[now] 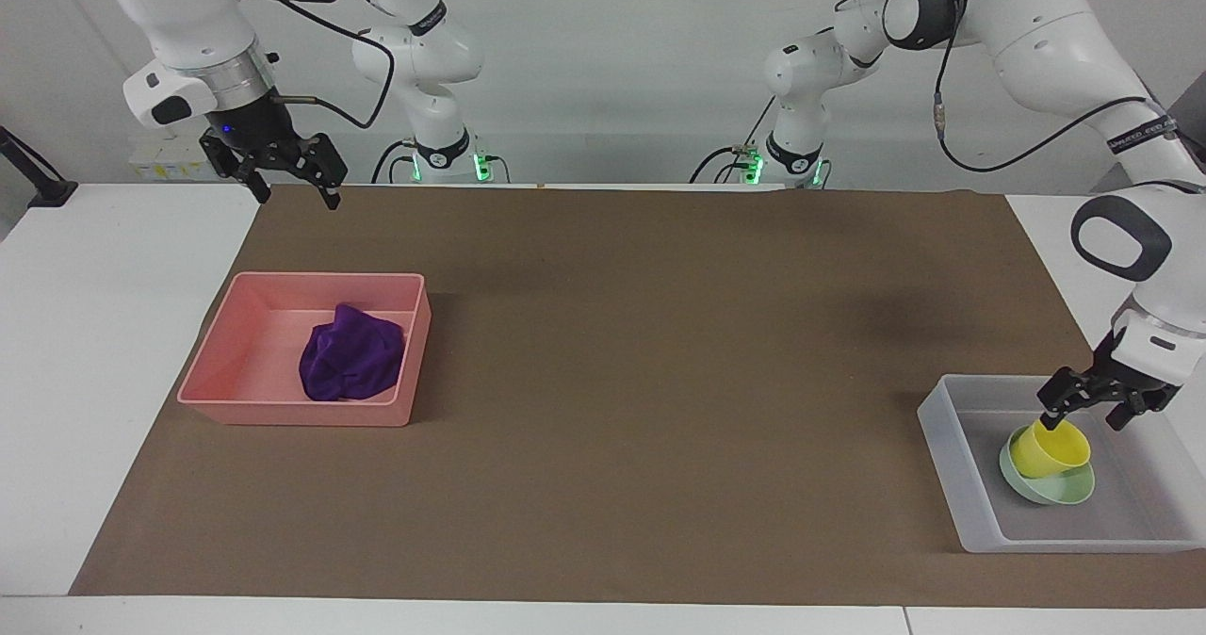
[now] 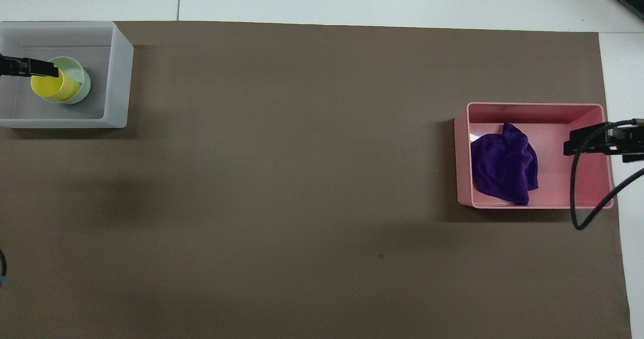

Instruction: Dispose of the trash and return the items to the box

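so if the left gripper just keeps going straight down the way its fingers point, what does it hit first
Most likely the yellow cup. The left gripper hangs open just above the cup's rim, fingers pointing down. The cup sits in the green bowl inside the grey box. Depth is unclear, so one finger might pass outside the rim.
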`<state>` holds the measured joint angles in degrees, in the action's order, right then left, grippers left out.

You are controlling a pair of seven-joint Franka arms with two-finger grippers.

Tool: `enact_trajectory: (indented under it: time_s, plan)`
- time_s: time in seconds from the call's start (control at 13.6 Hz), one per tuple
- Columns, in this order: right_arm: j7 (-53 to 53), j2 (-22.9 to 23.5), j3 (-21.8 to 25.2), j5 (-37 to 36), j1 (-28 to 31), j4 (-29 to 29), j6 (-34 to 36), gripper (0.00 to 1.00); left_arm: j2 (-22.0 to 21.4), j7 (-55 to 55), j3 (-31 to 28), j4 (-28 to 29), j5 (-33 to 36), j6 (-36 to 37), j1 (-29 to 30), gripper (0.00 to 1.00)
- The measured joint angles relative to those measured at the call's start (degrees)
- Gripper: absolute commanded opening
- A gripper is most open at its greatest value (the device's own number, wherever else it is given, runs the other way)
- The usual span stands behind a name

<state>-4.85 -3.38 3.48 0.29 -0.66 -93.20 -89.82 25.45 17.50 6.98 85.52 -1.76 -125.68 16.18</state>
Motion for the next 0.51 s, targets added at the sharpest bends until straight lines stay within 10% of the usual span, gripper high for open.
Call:
enact_trajectory:
  time_s: [0.51]
  plan:
    - [0.0,0.0,0.0,-0.04,0.0,2.3,0.21,1.0,-19.39,-4.5,0.12,18.97,0.0,2.34,-10.01,1.0]
